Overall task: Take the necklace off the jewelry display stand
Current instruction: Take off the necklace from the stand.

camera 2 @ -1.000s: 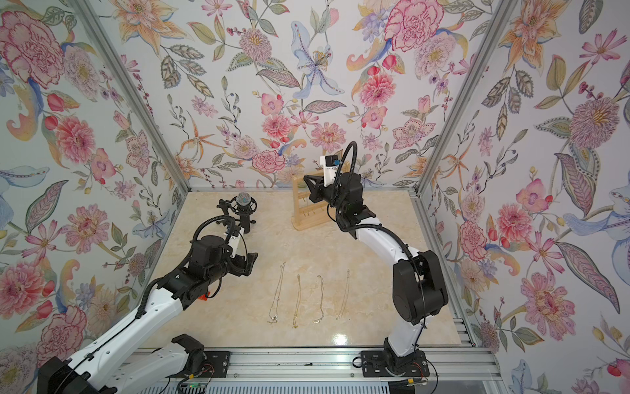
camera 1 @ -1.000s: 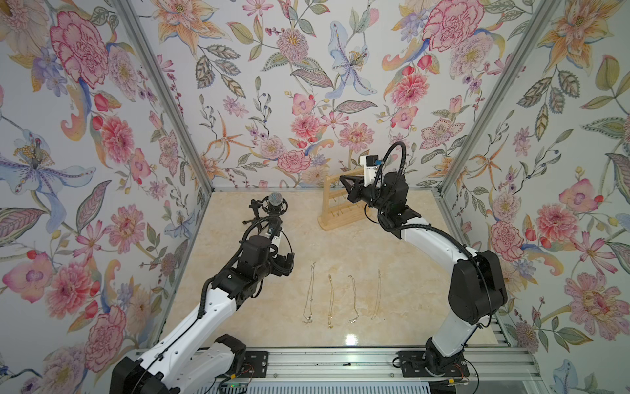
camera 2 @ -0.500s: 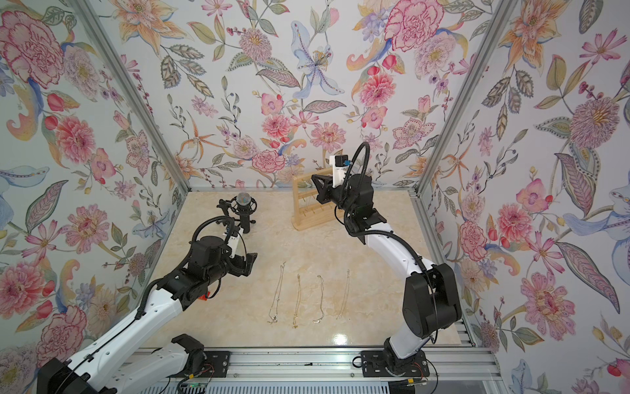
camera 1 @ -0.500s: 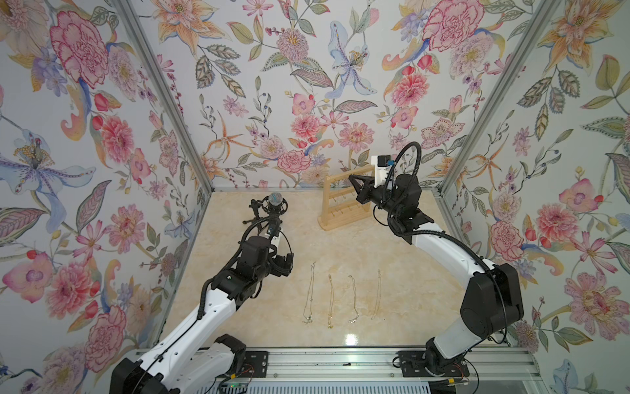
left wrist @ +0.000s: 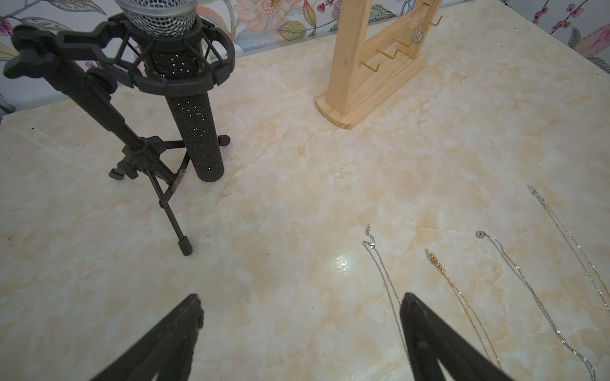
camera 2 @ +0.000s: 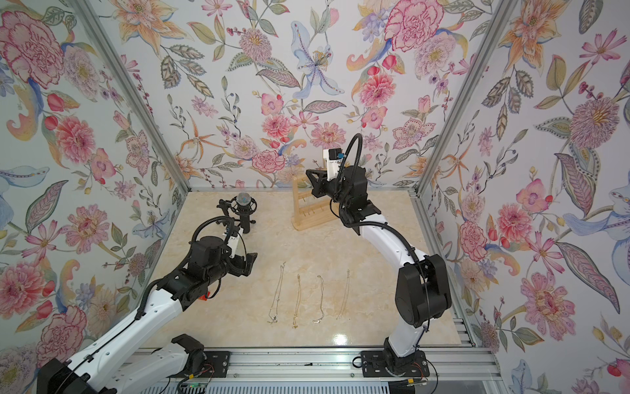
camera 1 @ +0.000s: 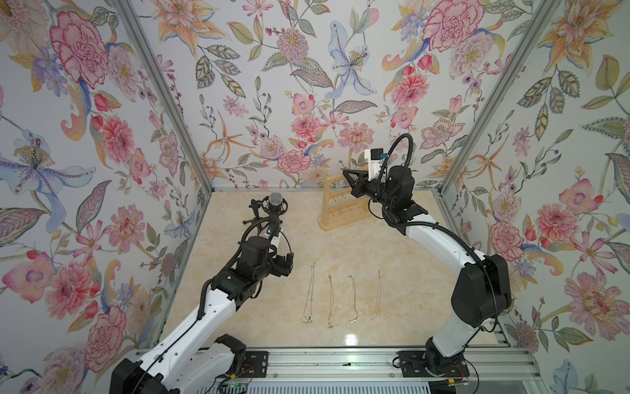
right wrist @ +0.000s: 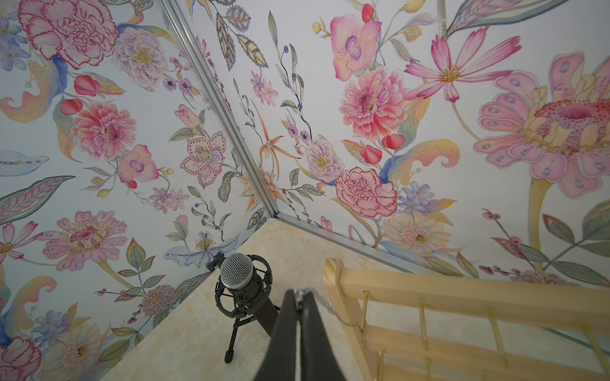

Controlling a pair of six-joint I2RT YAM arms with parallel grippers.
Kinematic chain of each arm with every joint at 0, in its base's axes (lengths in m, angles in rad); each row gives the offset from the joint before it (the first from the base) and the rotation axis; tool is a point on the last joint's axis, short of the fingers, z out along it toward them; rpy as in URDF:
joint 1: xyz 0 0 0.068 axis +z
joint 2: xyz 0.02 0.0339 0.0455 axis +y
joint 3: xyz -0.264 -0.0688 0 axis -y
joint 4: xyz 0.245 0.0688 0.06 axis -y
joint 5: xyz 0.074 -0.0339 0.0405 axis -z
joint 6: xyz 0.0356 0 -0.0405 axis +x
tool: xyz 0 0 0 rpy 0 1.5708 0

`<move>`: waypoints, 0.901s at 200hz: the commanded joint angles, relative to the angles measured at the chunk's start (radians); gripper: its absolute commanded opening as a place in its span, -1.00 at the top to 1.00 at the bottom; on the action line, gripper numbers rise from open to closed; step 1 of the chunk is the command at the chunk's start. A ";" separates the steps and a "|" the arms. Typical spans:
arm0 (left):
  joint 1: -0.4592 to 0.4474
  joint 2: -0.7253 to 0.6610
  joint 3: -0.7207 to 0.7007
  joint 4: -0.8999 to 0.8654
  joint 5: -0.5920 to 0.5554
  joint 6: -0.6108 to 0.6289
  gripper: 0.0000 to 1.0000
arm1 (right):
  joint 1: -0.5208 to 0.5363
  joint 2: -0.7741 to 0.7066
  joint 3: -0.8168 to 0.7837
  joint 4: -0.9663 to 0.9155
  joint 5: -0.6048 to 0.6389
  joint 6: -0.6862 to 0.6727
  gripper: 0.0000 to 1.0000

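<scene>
At back of table, we see jewelry display stand upright. Our right gripper above its top, tips pinched tight on silver necklace chain; chain runs taut from tips to gold hook on stand. Our left gripper spread wide, hovering over table just beside four necklaces laid in row.

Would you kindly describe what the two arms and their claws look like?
The left arm and right arm have white links and bulky black joints. Black ribbed cable hoses loop along them, and a white camera mount sits at the right wrist. The left claw and right claw each have two matte black fingers tapering to points.
</scene>
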State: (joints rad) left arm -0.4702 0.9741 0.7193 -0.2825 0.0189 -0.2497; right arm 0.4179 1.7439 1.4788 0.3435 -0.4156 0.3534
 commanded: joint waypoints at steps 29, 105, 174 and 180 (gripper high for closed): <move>0.014 -0.012 -0.012 0.014 -0.017 0.012 -0.89 | 0.005 0.082 0.098 -0.022 0.000 0.029 1.00; 0.014 -0.017 -0.014 0.017 -0.017 0.015 -0.92 | -0.003 0.072 0.101 -0.034 0.012 0.039 1.00; 0.013 -0.071 -0.020 0.032 -0.027 0.024 -0.98 | -0.003 -0.049 -0.022 -0.038 0.006 0.035 1.00; 0.014 -0.077 -0.020 0.033 -0.024 0.024 -0.98 | -0.003 -0.063 -0.036 -0.038 0.007 0.034 1.00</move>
State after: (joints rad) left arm -0.4702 0.9302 0.7090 -0.2737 0.0151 -0.2489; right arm 0.4183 1.7653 1.4830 0.2939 -0.4103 0.3824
